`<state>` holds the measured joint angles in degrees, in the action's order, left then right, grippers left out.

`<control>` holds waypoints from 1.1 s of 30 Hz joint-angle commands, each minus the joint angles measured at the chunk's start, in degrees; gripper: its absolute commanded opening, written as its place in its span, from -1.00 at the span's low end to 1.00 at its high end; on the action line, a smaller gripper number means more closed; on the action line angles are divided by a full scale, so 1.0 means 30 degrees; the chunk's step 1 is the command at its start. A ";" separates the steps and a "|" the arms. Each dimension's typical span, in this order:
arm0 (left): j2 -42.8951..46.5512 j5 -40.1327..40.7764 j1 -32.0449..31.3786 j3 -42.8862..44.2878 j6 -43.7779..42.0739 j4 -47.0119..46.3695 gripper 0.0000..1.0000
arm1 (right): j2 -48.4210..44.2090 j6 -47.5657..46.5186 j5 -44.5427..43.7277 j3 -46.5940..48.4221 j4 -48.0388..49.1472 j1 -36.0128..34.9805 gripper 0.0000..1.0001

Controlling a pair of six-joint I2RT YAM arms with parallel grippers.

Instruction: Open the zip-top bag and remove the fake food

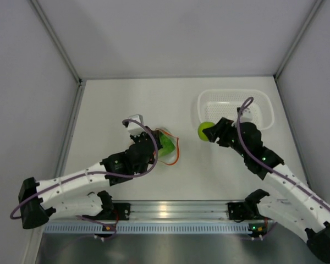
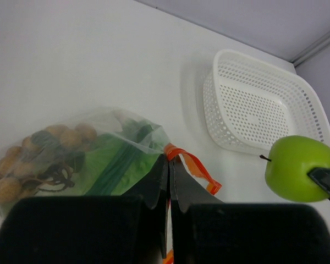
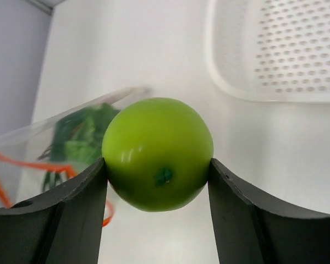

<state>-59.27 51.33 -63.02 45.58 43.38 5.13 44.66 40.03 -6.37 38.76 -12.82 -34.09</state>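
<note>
The clear zip-top bag is held up over the white table, its orange-red zip strip curling to the right. Green lettuce and a brown cluster of balls show through the plastic. My left gripper is shut on the bag's zip edge; from above it sits over the bag. My right gripper is shut on the round lime-green fruit, held above the table to the bag's right, just left of the basket's near corner. The fruit also shows in the left wrist view.
A white perforated basket stands at the back right, just beyond the right gripper; it also appears in the left wrist view and the right wrist view. Grey walls enclose the table on three sides.
</note>
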 commanded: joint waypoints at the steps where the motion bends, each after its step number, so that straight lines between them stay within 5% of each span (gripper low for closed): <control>1: 0.0887 -0.0234 0.0061 -0.0135 0.0102 0.0107 -1.00 | 0.1686 -0.1857 0.1301 0.0994 -0.0035 0.2561 -0.42; 10: 0.2351 -0.0880 0.0090 -0.1218 0.0073 0.0459 -1.00 | 0.6199 -0.3763 0.2416 0.3220 0.0199 0.7549 -0.42; 24: 0.2822 -0.3222 0.0090 -0.0781 -0.0190 0.0635 -1.00 | 1.3057 -0.4847 0.1304 0.7935 -0.0090 0.8637 -0.27; 30: 0.2237 -0.4688 0.0090 0.0098 -0.0659 0.0635 -1.00 | 1.4495 -0.5404 0.0836 0.9636 -0.0999 0.8608 0.26; 31: 0.2119 -0.4746 0.0090 0.0186 -0.0689 0.0635 -1.00 | 1.4526 -0.5462 0.0748 0.9899 -0.1261 0.8608 0.58; 33: 0.1972 -0.4689 0.0090 0.0420 -0.0834 0.0635 -1.00 | 1.4555 -0.5521 0.0454 1.0076 -0.1439 0.8637 0.76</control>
<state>-53.12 38.59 -62.87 43.40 42.04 8.88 88.53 24.97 -2.87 65.39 -15.97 -9.06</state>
